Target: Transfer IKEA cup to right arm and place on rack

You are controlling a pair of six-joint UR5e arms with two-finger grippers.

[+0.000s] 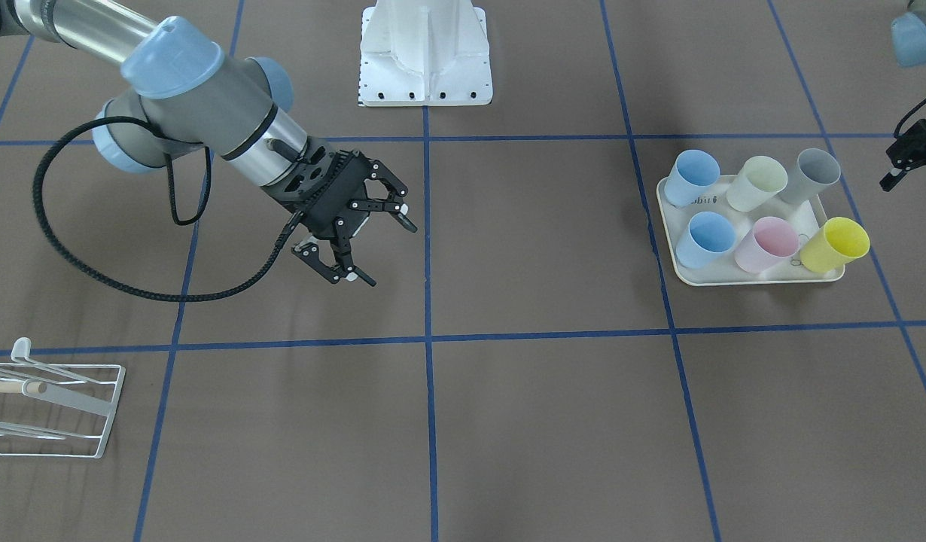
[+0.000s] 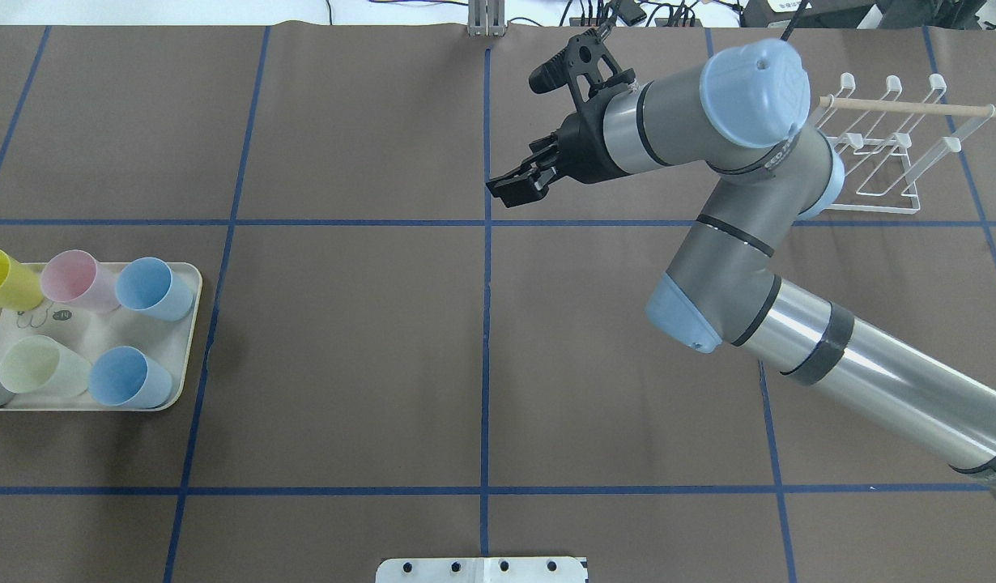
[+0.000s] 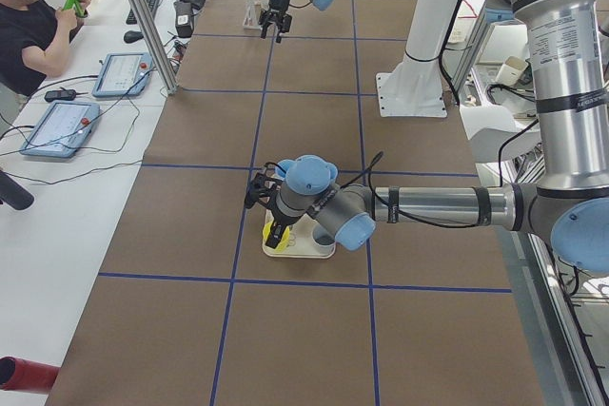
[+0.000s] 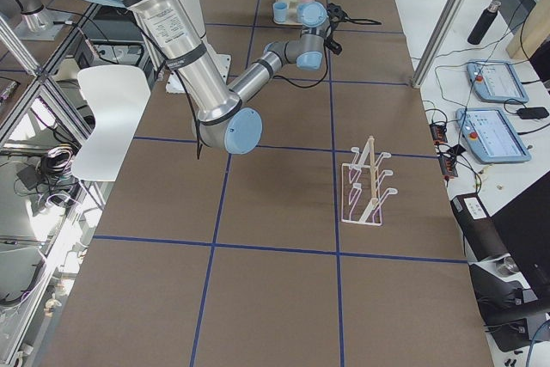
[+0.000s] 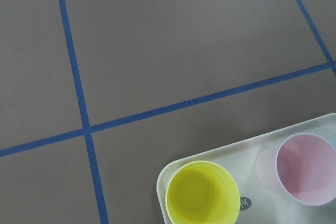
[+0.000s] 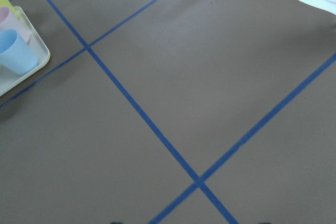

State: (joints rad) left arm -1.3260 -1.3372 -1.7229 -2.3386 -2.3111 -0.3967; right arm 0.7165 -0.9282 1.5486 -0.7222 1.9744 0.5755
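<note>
Shows all six cups on the cream tray at the table's left end, none lifted. Puts the yellow cup at the tray's corner, straight under the left gripper, with the pink cup just beside it. Finds that pincer spread wide. Finds the right gripper near the table's middle, well apart from the tray, spread wide and pinching nothing. Leaves the rack at the far right, no cup on its prongs, partly behind the right arm.

Risks, as a judgement:
- Knocking the pink cup or tipping the yellow one by descending off-centre into so tight a cluster.
- Squeezing the smooth tapered wall too hard and squirting it out.
- Dropping the cup at the hand-over by releasing before the right side clamps.
- Snagging the thick ribbed cable while swinging to the rack.
- Missing a slanted prong and letting the cup slide off.
</note>
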